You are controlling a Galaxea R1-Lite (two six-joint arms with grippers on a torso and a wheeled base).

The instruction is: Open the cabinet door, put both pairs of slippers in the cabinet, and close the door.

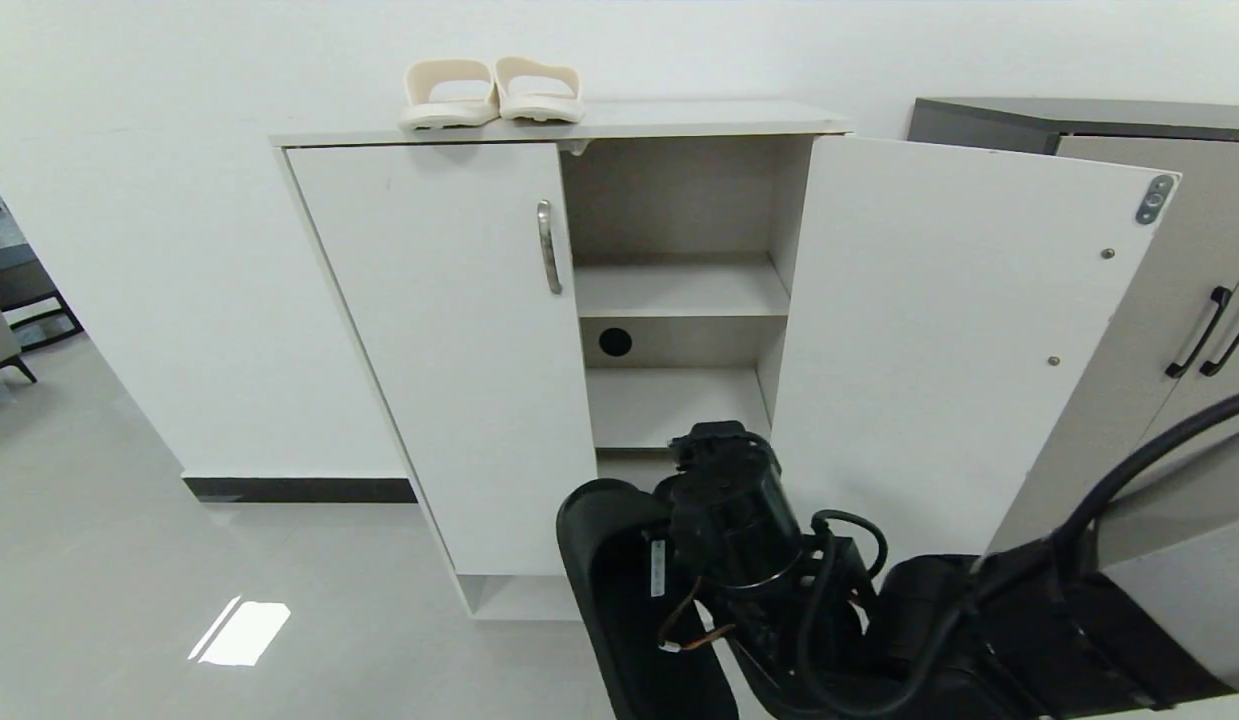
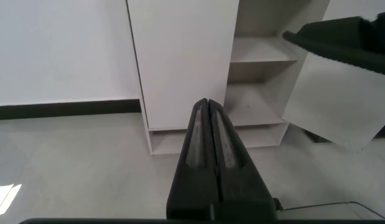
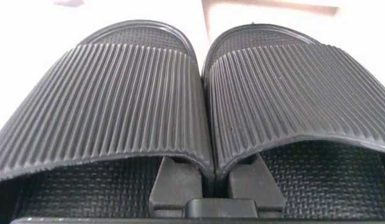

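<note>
The black slippers [image 3: 142, 93], ribbed across the straps, are clamped together at the inner strap edges by the right gripper [image 3: 214, 186] and held low before the white cabinet [image 1: 429, 350], its right door [image 1: 939, 350] swung open. The cream slippers [image 1: 494, 92] are set side by side on the cabinet top; the left gripper [image 2: 208, 143] is pressed together on nothing. A small white label [image 1: 657, 568] near the held pair cannot be read.

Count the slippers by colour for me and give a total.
Cream slippers: 2, side by side on the cabinet top
Black slippers: 2, held together in the right gripper
Total: 4
</note>
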